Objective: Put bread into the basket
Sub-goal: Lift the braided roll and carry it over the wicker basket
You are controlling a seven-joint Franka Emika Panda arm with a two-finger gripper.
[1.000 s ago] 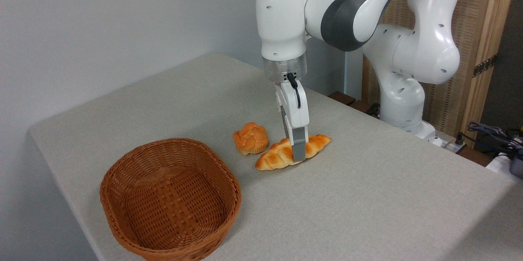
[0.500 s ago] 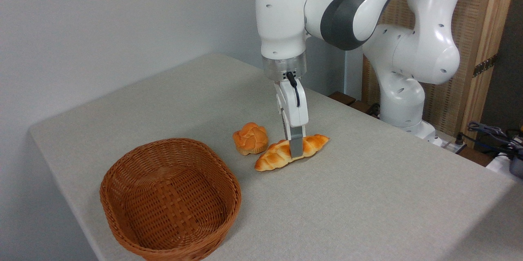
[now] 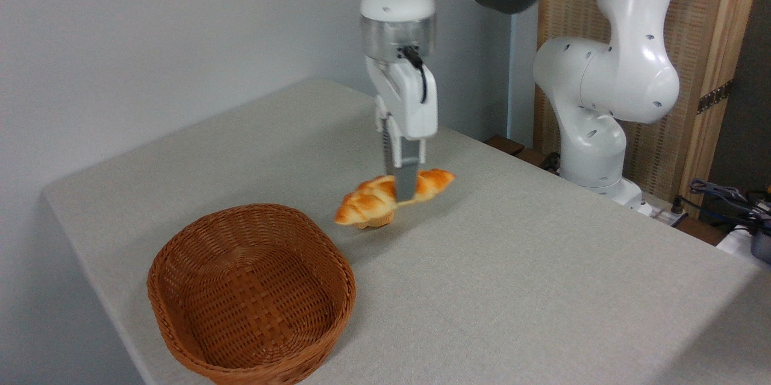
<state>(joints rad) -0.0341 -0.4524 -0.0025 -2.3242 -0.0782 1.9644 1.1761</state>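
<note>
Plain grey-white wall on the left, a wooden panel thing in the upper right, and a big beige table [image 3: 542, 288] filling most of the frame. Some cables [image 3: 723, 192] and gear are piled at the right edge, off the table.

The white arm [image 3: 602, 71] comes in from the top right and points straight down over the middle of the frame. The gripper [image 3: 405, 192] has its fingers pinched narrow around the bread [image 3: 367, 204], gripping it around the middle. The bread is up in the air, clear of the table, tilted a bit with its left tip lower and the right tip higher. It's slightly blurry. You can see its shadow on the table underneath.

Right below the bread's left half there's a bit of the bun [image 3: 373, 223] peeking out, mostly hidden behind the loaf, sitting on the table.

The basket [image 3: 181, 270] is in the lower left of the frame, near the table's front edge, nothing in it. The bread is up and to the right of it, near but not over the rim.
</note>
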